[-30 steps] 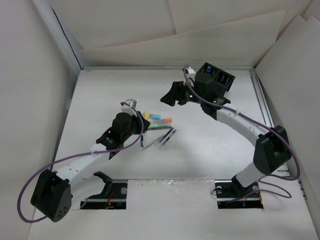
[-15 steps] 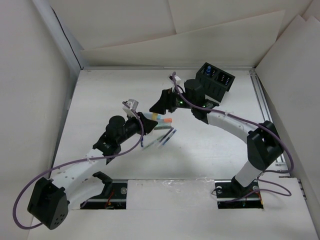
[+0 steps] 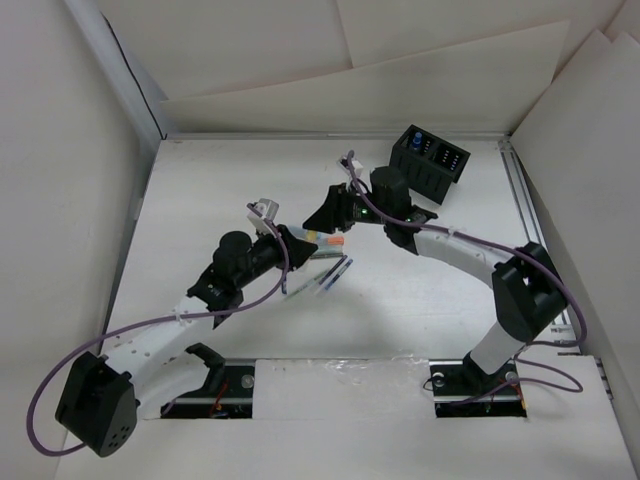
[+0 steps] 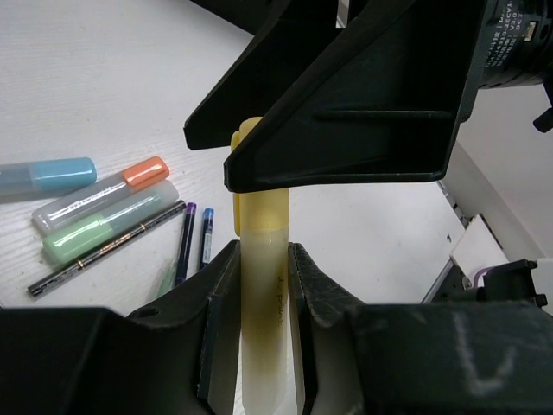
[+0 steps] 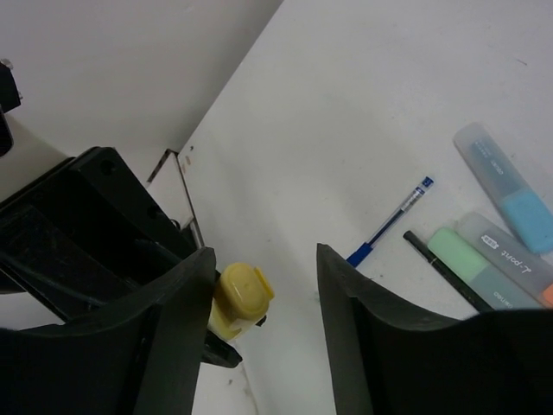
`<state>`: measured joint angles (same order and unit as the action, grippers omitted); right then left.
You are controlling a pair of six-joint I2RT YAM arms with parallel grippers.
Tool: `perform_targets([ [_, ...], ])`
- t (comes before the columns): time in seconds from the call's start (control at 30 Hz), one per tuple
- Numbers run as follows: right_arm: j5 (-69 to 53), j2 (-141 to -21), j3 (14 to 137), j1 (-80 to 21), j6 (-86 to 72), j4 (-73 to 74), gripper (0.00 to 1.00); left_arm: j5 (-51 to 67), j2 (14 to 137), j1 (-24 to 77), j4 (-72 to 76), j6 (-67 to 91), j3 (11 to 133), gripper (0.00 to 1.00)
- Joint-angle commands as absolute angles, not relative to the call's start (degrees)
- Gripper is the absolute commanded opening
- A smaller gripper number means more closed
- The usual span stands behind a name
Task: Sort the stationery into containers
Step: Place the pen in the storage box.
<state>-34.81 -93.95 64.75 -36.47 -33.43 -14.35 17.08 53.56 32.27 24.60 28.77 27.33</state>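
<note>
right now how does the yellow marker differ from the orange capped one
The yellow marker is clamped in the left gripper, held off the table. The orange-capped marker lies flat on the table, right beside a green one. The yellow marker has a yellow cap and a pale, yellowish barrel, while the orange-capped marker has a pale, clear barrel. Both are short, chunky and capped.

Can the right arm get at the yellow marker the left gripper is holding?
Probably yes. The right gripper has its jaws open, and the cap of the yellow marker sits between them, nearer one side, with nothing in the way. The left gripper clamps only the barrel, leaving the cap end free.
</note>
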Motion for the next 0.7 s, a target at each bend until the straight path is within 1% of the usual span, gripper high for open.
perform_targets([
  [0.0,-35.6,-91.85,63.98,-36.91,-33.93,-17.31,0.54,15.83,53.87,32.43,29.17,29.44,29.18,0.03],
  [0.03,-35.6,-91.32,63.46,-36.91,-33.93,-17.31,0.48,15.82,53.88,32.43,29.18,29.44,29.18,0.03],
  [0.13,-35.6,-91.32,63.46,-36.91,-33.93,-17.31,0.4,14.6,54.4,32.43,29.18,30.05,29.18,0.03],
  [0.23,-35.6,-91.32,63.46,-36.91,-33.93,-17.31,0.26,14.06,54.4,32.43,29.18,30.06,29.18,0.03],
  [0.27,-34.81,-91.32,62.93,-36.91,-33.93,-17.31,0.19,13.45,54.4,32.43,29.18,30.58,29.18,0.04],
  [0.37,-34.19,-90.79,62.93,-36.91,-33.93,-17.31,0.12,13.45,54.4,32.43,29.18,30.59,29.18,0.11],
  [0.47,-32.53,-90.27,62.93,-36.91,-33.93,-17.31,0.09,12.92,54.4,32.43,29.18,31.11,29.18,0.26],
  [0.53,-31.9,-90.26,62.93,-36.91,-33.93,-17.31,0.09,12.92,54.4,32.43,29.18,31.11,29.18,0.38],
  [0.57,-31.9,-90.26,62.93,-36.39,-33.93,-17.31,0.09,12.92,54.4,32.43,29.18,31.11,29.18,0.67],
  [0.6,-31.38,-90.26,63.45,-35.69,-33.93,-17.31,0.09,12.92,54.4,32.43,29.18,31.11,29.18,0.99],
  [0.67,-30.68,-90.26,63.98,-34.81,-33.93,-17.31,0.09,12.31,54.4,32.43,29.18,30.59,29.18,1.0],
])
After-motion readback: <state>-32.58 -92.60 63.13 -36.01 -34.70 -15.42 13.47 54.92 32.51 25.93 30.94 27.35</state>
